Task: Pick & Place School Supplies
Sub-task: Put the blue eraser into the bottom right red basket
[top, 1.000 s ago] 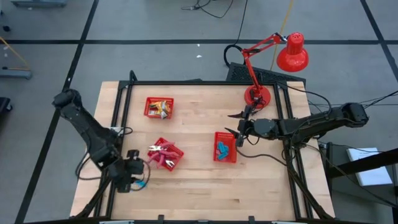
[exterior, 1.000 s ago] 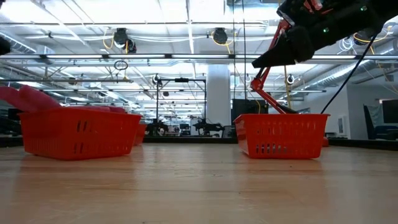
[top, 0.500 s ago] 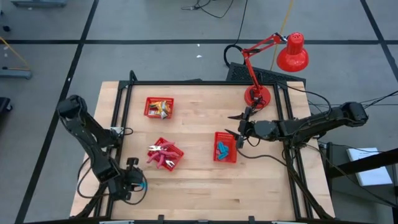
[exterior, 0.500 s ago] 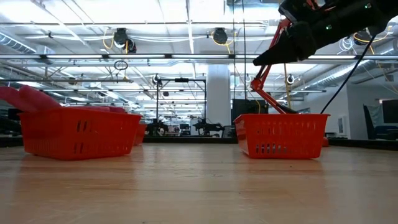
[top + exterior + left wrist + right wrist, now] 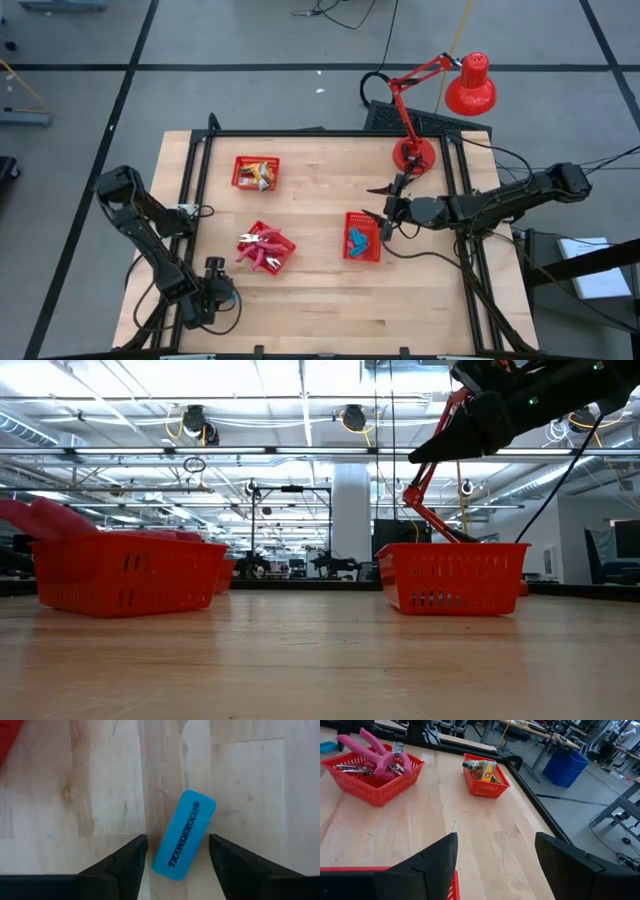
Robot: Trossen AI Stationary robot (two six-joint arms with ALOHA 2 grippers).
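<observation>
Here we see the left jaws (image 5: 177, 857) spread, with a light-blue eraser (image 5: 184, 834) lying slanted on the worktop (image 5: 100, 795) between the two fingers, touching neither. They sit near the worktop's front left edge, bare wood around them. The right jaws (image 5: 386, 222) are spread too, hanging above the far edge of the basket of blue erasers (image 5: 362, 237). Open wood separates it from the basket of pink-handled tools (image 5: 265, 247) and the basket of yellow-and-silver pieces (image 5: 255, 172).
</observation>
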